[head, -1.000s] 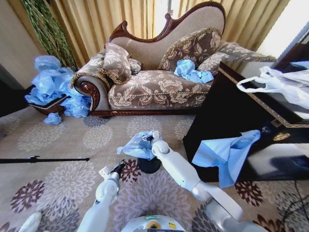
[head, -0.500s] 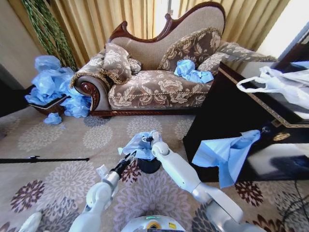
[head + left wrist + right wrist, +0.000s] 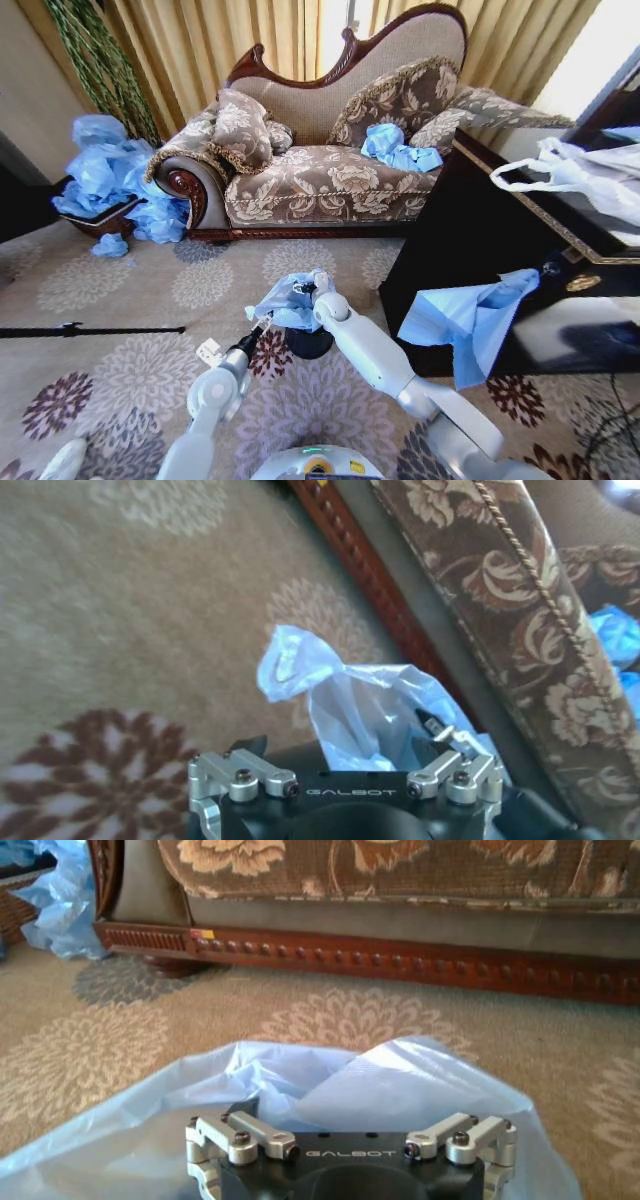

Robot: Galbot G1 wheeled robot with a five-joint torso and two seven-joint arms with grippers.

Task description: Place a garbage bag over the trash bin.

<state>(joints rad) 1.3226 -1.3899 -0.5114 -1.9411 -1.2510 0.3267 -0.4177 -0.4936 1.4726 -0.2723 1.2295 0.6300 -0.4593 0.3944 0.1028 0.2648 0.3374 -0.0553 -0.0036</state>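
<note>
The garbage bag is being held bunched over the trash bin, which is standing on the flowered carpet in front of the sofa. Part of the bin's black side is being left uncovered below the blue plastic.

The right claw is being kept at the top of the bag, above the bin; in the right wrist view the plastic is being seen billowing directly ahead of the claw body, and its fingers are apart, not clamped on the bag.

The left claw is being held just beside the bag's lower left edge, next to the bin. In the left wrist view its fingers are being shown apart, with the bag standing up between and beyond them.

Another blue bag is being left draped over the edge of the dark bench on the right.
</note>
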